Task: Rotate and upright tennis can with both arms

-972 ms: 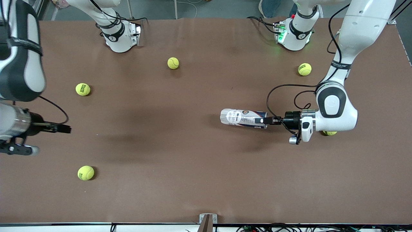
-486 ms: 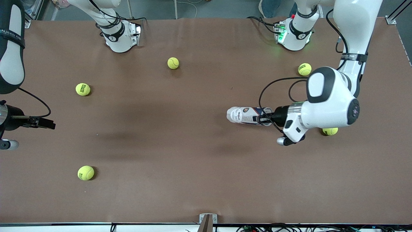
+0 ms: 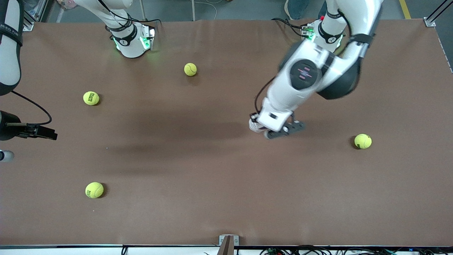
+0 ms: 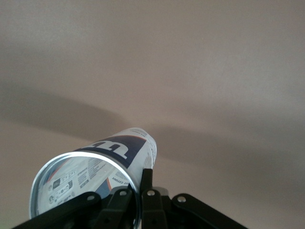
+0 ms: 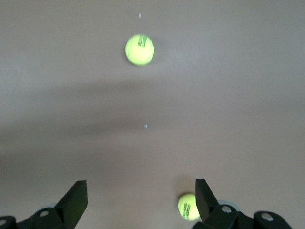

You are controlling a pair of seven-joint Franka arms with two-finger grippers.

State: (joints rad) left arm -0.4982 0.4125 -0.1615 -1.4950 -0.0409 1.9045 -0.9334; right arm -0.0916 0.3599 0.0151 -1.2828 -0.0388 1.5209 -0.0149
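Left hand (image 4: 143,191) grips the tennis can (image 4: 95,176) by the rim of its open mouth, holding it tilted over mid-bench (image 3: 198,159); the can appears empty. Right hand (image 5: 140,200), fingers spread and holding nothing, waits at the right arm's end. Risk, as judged: a thin rim pinch may let the smooth tube slip or topple during uprighting.

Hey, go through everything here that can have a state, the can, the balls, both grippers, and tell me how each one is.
tennis can: mouth open, pinched at its rim, leaning, not yet upright.
left gripper: shut on the can's rim.
right gripper: open, empty, waiting over the right arm's end of the table.
tennis balls: four show, each lying loose, untouched.
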